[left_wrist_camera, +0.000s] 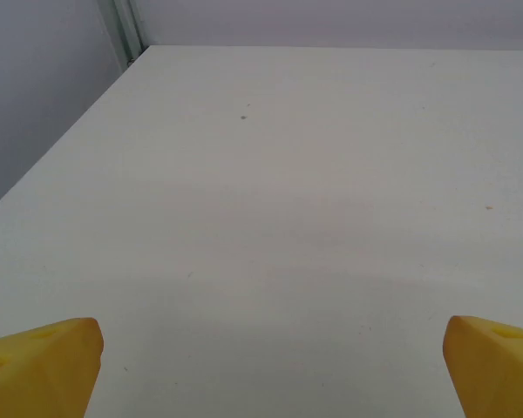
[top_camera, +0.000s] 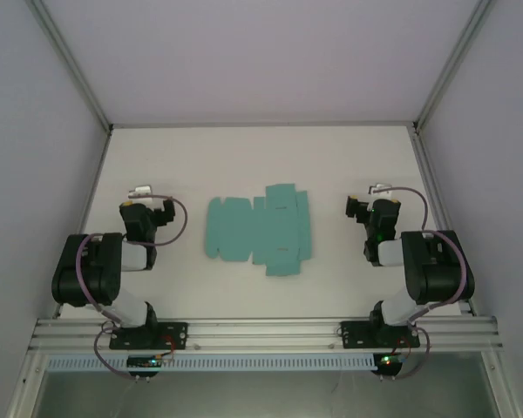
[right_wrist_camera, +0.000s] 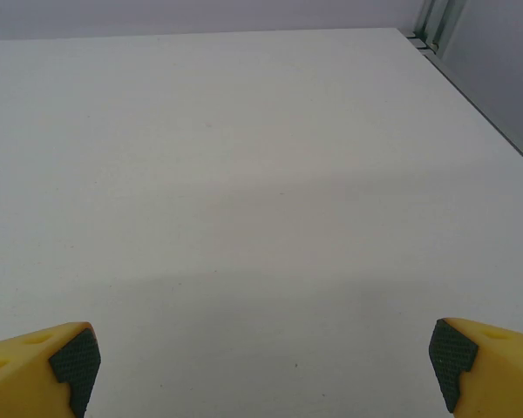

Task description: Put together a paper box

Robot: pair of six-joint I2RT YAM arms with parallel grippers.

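Note:
The paper box (top_camera: 260, 229) is a flat teal-green die-cut sheet with flaps and slots, lying unfolded at the middle of the white table (top_camera: 244, 157). My left gripper (top_camera: 142, 193) rests folded back to the sheet's left, well apart from it. On the sheet's right, also apart, my right gripper (top_camera: 376, 191) sits the same way. In the left wrist view the left gripper (left_wrist_camera: 275, 366) stands open, its yellow fingertips (left_wrist_camera: 44, 361) wide with bare table between. The right gripper (right_wrist_camera: 266, 366) is open too, its padded fingertips (right_wrist_camera: 70, 361) spread over bare table.
Grey walls and metal frame posts (top_camera: 70, 65) enclose the table on three sides. An aluminium rail (top_camera: 261, 333) carries both arm bases along the near edge. Bare white tabletop (left_wrist_camera: 314, 157) stretches ahead of each gripper to the back wall.

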